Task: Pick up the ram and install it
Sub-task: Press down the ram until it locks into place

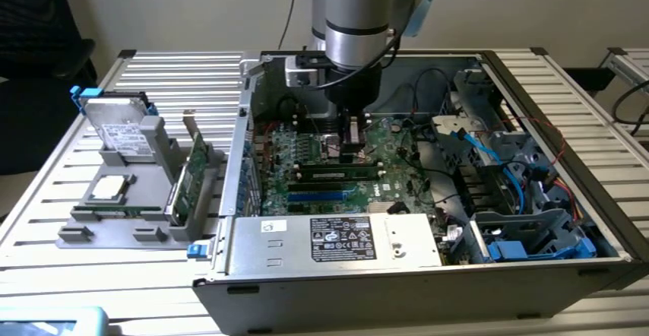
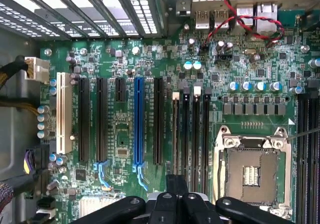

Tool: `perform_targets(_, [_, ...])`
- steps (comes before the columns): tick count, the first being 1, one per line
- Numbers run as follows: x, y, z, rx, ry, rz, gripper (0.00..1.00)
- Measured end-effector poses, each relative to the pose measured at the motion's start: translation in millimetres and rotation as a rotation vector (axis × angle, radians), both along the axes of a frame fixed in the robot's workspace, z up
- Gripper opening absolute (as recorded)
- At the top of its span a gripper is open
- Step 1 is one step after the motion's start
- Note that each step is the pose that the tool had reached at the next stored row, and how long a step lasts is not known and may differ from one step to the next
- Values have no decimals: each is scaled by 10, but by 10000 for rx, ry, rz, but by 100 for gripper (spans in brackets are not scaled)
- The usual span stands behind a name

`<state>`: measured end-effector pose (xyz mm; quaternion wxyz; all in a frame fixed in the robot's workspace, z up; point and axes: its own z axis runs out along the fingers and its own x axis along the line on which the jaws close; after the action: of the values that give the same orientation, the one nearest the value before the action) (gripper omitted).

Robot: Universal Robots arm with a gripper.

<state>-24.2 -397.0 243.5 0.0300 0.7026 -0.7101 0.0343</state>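
The ram [image 1: 338, 175] is a long green stick with black chips. It stands on edge in a memory slot of the motherboard [image 1: 304, 150], inside the open computer case. In the wrist view the ram [image 2: 175, 134] is a thin brownish line in the slot nearest the expansion slots. My gripper [image 1: 353, 153] reaches down into the case and hangs right over the stick's top edge. Its black fingers [image 2: 176, 184] are shut, with their tips over one end of that line. They do not pinch the stick; whether they touch it cannot be told.
The power supply [image 1: 335, 241] fills the case's near side, and blue cables [image 1: 487, 153] and drive cages sit at the exterior view's right. Outside the case, a grey rack [image 1: 81, 233] holds a hard drive [image 1: 121, 134] and a green expansion card [image 1: 193, 176]. An empty CPU socket [image 2: 252, 169] lies beside the memory slots.
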Motion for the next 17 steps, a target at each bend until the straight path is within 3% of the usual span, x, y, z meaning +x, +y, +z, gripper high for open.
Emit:
perform_targets(9, [13,0,0,1,20,-32,11])
perform_targets(17, [13,0,0,2,19,-1218,11])
